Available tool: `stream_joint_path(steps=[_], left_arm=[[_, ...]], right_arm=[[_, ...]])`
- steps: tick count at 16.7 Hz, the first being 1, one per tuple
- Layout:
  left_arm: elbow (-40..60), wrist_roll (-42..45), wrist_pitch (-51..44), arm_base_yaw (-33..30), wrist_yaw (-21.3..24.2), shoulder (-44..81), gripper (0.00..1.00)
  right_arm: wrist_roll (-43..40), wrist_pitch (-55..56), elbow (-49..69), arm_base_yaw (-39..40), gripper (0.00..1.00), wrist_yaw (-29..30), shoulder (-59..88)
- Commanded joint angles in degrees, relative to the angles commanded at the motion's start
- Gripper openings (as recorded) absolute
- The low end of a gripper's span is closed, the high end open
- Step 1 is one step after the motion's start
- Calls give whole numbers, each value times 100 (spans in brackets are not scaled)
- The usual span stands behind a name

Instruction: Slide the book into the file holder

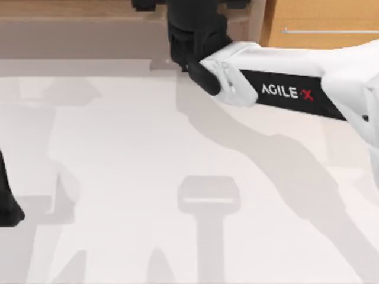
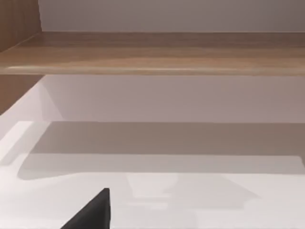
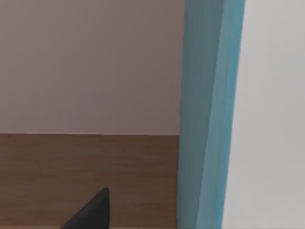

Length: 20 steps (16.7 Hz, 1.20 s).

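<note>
Cataloguing this moment, entry by entry:

Right arm: our white AgileX arm reaches from the right edge of the top view across to the far middle of the table (image 1: 118, 177), its black wrist ending at the back edge.

Right gripper: (image 1: 188, 59) sits at the far edge among dark shapes; whether the jaws are apart, together or clamped, we cannot tell.

Book: (image 3: 207, 114) a teal cover with a paler edge strip stands as a tall upright band close before the right wrist camera, a white surface beside it. We judge it is carried on end, since a file holder takes a book upright.

File holder: the black mass at the far middle (image 1: 195, 21) may be it; we cannot say for certain.

Left gripper: (image 1: 7, 207) a dark form at the left edge, near side, parked; its jaw state we cannot tell.

Backdrop: wooden ledge (image 2: 152, 52) along the far side of the table.

Stage, as judged: book brought to the holder, insertion not confirmed.
</note>
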Motion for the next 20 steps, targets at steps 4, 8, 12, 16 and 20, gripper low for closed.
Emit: stream_joint_path(steps=[4, 8, 12, 16, 20], left_arm=[[0, 0, 0, 0, 0, 0, 100], [0, 0, 0, 0, 0, 0, 100], [0, 0, 0, 0, 0, 0, 100], [0, 0, 0, 0, 0, 0, 100], [0, 0, 0, 0, 0, 0, 100]], right_arm=[[0, 0, 0, 0, 77, 0, 0], [0, 0, 0, 0, 47, 0, 0], [0, 0, 0, 0, 17, 0, 0], [0, 0, 0, 0, 0, 0, 0], [0, 0, 0, 0, 0, 0, 0]])
